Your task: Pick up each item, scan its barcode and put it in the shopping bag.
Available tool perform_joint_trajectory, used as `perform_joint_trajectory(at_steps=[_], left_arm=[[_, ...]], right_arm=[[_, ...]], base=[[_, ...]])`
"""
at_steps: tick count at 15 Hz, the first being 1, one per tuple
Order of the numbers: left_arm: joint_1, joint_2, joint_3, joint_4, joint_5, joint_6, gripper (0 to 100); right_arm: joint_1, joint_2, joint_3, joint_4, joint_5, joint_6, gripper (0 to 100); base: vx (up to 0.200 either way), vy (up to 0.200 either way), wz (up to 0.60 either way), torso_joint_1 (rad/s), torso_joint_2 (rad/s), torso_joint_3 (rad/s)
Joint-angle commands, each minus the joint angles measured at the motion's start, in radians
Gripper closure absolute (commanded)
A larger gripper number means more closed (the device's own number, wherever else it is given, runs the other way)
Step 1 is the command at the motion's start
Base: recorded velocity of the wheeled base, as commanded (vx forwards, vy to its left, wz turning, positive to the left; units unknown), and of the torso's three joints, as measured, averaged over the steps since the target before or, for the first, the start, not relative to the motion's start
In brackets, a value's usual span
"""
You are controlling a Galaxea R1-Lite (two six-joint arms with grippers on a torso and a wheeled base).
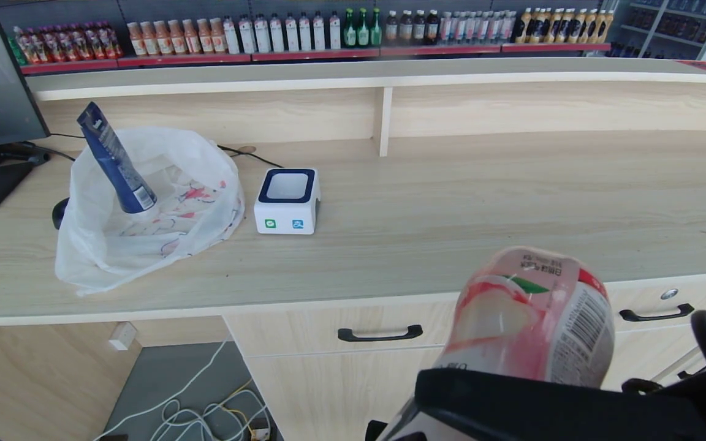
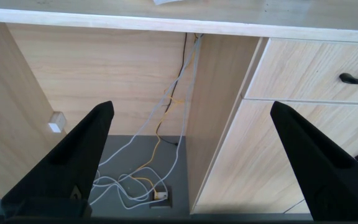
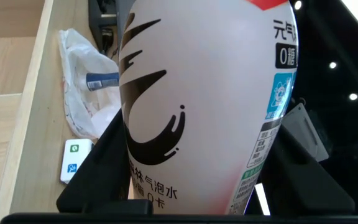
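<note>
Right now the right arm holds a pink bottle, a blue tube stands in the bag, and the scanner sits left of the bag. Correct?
No: the head view shows the scanner right of the bag, not left. The rest holds: the right fingers grip the pink bottle and the blue tube stands in the bag.

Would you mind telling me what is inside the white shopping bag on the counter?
A dark blue tube leans in the open shopping bag, its upper end sticking out above the rim. Whatever lies lower under the bag's folds is covered.
</note>
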Motion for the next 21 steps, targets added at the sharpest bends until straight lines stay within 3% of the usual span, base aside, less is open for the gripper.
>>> perform_joint_trajectory(at_steps=[1, 16, 19, 21], left_arm=[[0.000, 0.000, 0.000, 0.000, 0.000, 0.000, 0], [0.000, 0.000, 0.000, 0.000, 0.000, 0.000, 0], [0.000, 0.000, 0.000, 0.000, 0.000, 0.000, 0], [0.000, 0.000, 0.000, 0.000, 0.000, 0.000, 0]], right_arm=[[-0.007, 0.004, 0.000, 0.000, 0.002, -0.001, 100], [-0.029, -0.001, 0.003, 0.000, 0.013, -0.019, 100], [-0.052, -0.002, 0.004, 0.000, 0.013, 0.019, 100], [-0.096, -0.005, 0.023, -0.005, 0.013, 0.148, 100]], base=[[0.000, 0.000, 0.00, 0.000, 0.00, 0.000], [0.000, 0.000, 0.00, 0.000, 0.00, 0.000], [0.000, 0.000, 0.00, 0.000, 0.00, 0.000], [0.000, 0.000, 0.00, 0.000, 0.00, 0.000]])
